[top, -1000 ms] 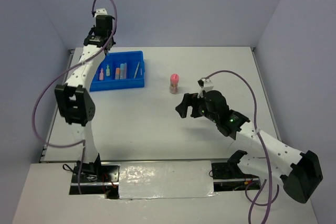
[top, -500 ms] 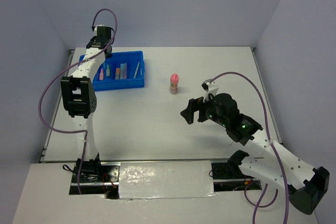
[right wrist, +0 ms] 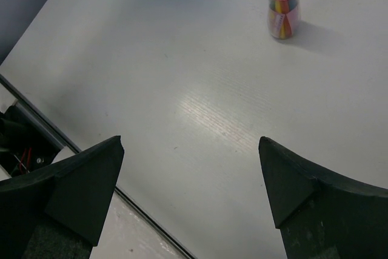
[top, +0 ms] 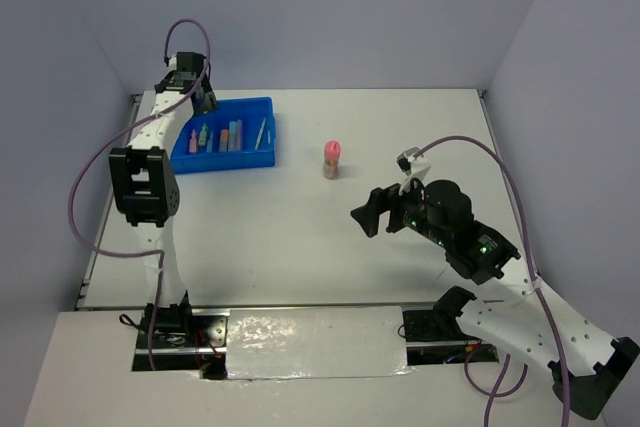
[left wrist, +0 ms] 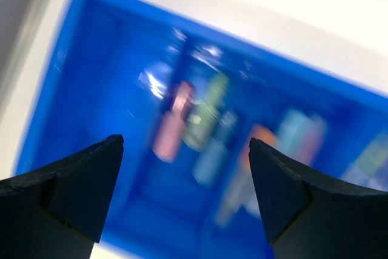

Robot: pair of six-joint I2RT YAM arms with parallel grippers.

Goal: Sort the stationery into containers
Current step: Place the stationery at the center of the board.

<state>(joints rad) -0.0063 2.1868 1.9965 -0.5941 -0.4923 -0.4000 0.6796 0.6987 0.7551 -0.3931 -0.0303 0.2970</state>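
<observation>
Markers in tray far left, jar right of it

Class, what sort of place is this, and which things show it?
Probably a robotics lab test cell: a left arm and right arm bolted to a white table, plain walls around, a blue tray of stationery.
</observation>
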